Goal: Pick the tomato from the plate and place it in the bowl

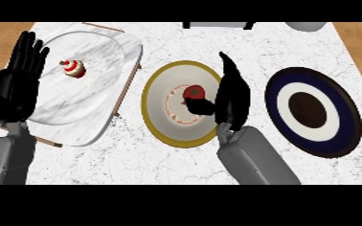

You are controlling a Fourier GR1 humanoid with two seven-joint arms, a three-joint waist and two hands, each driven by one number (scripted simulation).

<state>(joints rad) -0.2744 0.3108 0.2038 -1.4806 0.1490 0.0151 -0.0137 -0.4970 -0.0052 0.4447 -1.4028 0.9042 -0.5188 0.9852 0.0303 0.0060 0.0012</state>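
We log the step in hand as the grasp. The tomato (193, 92) lies on the gold-rimmed plate (157, 120), near its middle, not yet lifted. The right robot hand (232, 100) stands over the plate's right side, fingers straight and pointing away from the robot, thumb reaching left to just below the tomato. Fingers and thumb are apart; whether the thumb touches the tomato we cannot tell. Nothing is clamped.

The left robot hand (21, 79) rests spread, fingers up, at the view's left edge, beside a marble tray (106, 100) carrying a small cupcake (73, 68).

We take the dark blue dish with white ring (309, 110), right of the plate on the table (170, 158), to be the bowl.

Next move, in our judgement: bring fingers and thumb together round the tomato, raise it above the plate's rim, carry it right and release over the bowl's dark centre. A round fruit may roll from the closing thumb.
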